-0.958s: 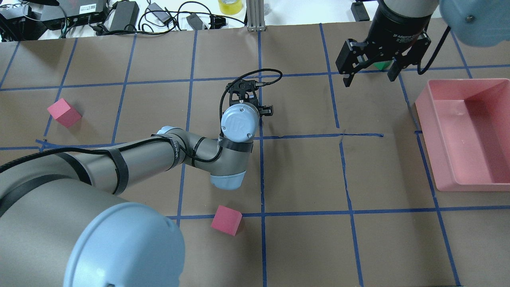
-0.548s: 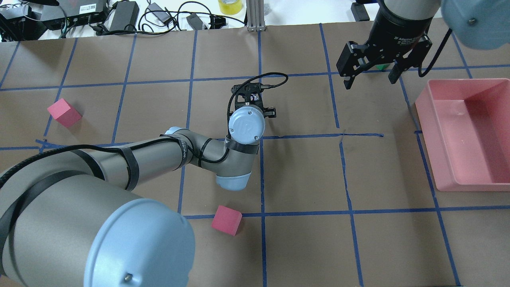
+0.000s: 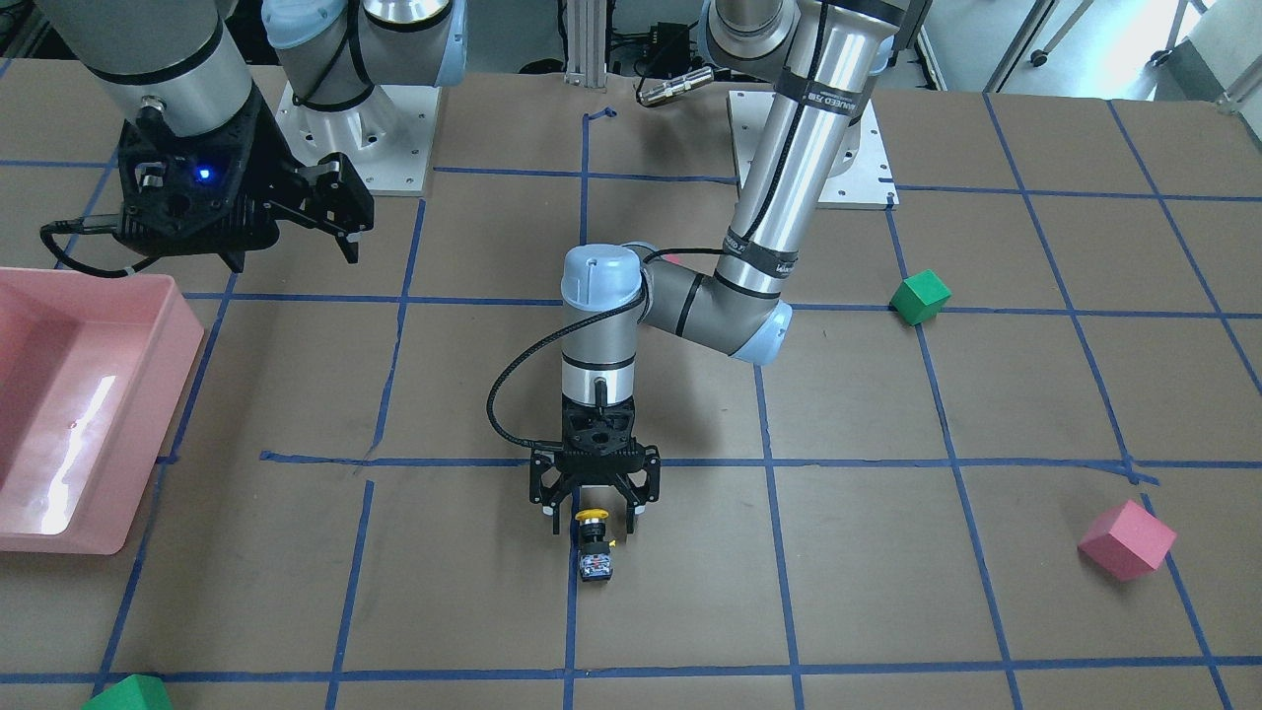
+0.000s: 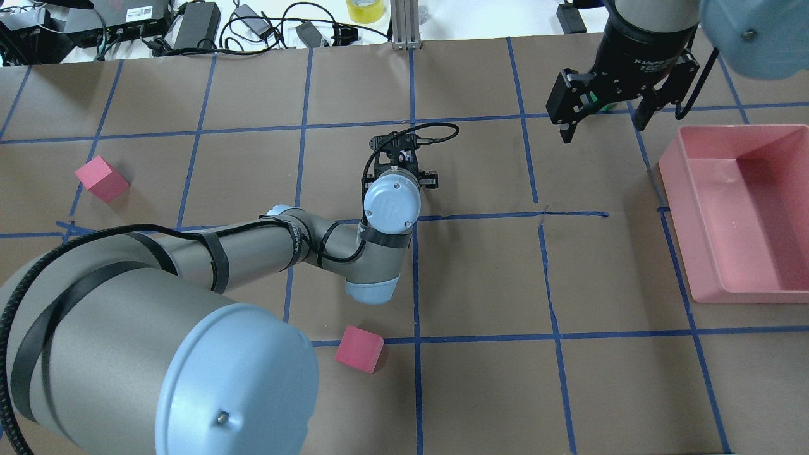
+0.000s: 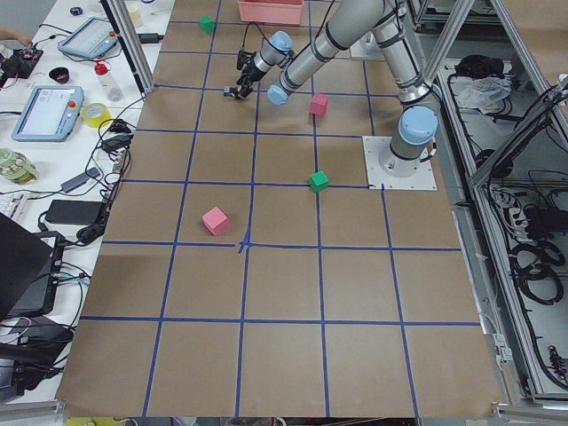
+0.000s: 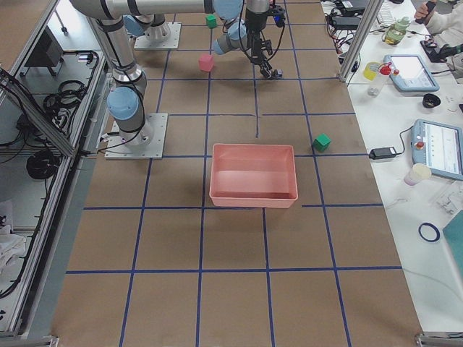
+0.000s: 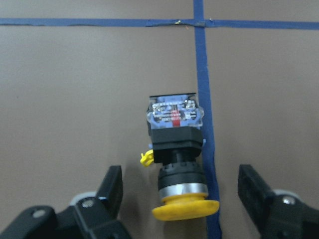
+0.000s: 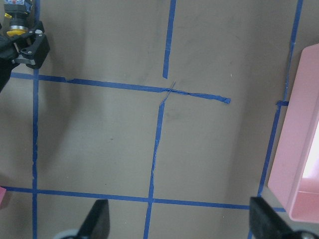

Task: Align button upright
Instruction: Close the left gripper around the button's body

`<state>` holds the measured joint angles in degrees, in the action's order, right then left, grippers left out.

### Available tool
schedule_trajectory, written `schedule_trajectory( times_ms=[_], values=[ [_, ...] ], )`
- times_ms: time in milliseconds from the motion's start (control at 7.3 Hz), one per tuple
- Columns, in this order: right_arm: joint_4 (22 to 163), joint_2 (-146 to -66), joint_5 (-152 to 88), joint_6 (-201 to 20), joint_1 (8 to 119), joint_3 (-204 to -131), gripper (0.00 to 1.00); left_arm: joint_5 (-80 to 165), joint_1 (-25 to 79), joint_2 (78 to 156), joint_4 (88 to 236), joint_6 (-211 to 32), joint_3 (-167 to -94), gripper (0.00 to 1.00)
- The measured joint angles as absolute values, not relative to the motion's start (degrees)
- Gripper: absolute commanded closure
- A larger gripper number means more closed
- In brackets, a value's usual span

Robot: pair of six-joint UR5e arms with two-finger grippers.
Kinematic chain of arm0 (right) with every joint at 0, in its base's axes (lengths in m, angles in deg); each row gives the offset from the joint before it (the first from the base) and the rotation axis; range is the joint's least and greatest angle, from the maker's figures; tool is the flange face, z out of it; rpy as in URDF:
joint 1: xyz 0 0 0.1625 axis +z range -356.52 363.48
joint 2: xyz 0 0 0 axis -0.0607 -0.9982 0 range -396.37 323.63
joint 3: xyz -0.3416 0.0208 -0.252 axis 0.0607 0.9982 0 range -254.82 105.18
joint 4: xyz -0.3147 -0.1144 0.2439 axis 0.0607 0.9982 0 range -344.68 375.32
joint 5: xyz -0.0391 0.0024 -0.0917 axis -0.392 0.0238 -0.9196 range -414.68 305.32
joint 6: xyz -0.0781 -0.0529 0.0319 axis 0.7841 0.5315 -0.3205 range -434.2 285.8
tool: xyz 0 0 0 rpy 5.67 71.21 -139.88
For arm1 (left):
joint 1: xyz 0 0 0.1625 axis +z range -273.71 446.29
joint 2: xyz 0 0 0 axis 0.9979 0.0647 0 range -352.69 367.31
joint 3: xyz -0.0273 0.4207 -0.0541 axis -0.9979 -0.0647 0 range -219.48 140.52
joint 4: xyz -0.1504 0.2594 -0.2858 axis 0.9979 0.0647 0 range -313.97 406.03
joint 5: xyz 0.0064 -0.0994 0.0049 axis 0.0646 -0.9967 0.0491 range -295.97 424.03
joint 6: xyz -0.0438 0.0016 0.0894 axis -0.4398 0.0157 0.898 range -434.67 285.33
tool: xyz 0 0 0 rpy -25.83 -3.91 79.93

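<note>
Barely moved since earlier, the left gripper (image 3: pixel 592 513), spread wide and empty, straddles the lying button (image 7: pixel 177 142): probably light, rigid, best pinched across its black body.

The left wrist camera looks obliquely down, very near, on the button (image 7: pixel 177 149) at the left hand (image 7: pixel 180 174). The front-facing camera looks steeply down over the table (image 3: pixel 887 592) from farther off, sharing both; the right wrist camera catches them in its top-left corner.
</note>
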<state>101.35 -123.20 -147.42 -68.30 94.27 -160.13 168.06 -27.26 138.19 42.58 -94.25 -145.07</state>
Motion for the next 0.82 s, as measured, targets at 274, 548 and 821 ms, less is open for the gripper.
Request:
schedule_trajectory(
  times_ms=[274,548,821],
  values=[
    [100.46,-123.2,-147.86,-68.24,94.29,-160.84,0.0,168.3,-27.29,138.12,42.46,-94.05,-145.33,0.33],
    [99.92,-123.24,-147.93,-68.23,94.33,-161.08,0.0,168.36,-27.62,137.84,42.5,-94.39,-145.82,0.45],
    [99.8,-123.21,-147.96,-68.23,94.31,-161.12,0.0,168.41,-27.87,137.57,42.51,-94.62,-146.28,0.61]
  ],
)
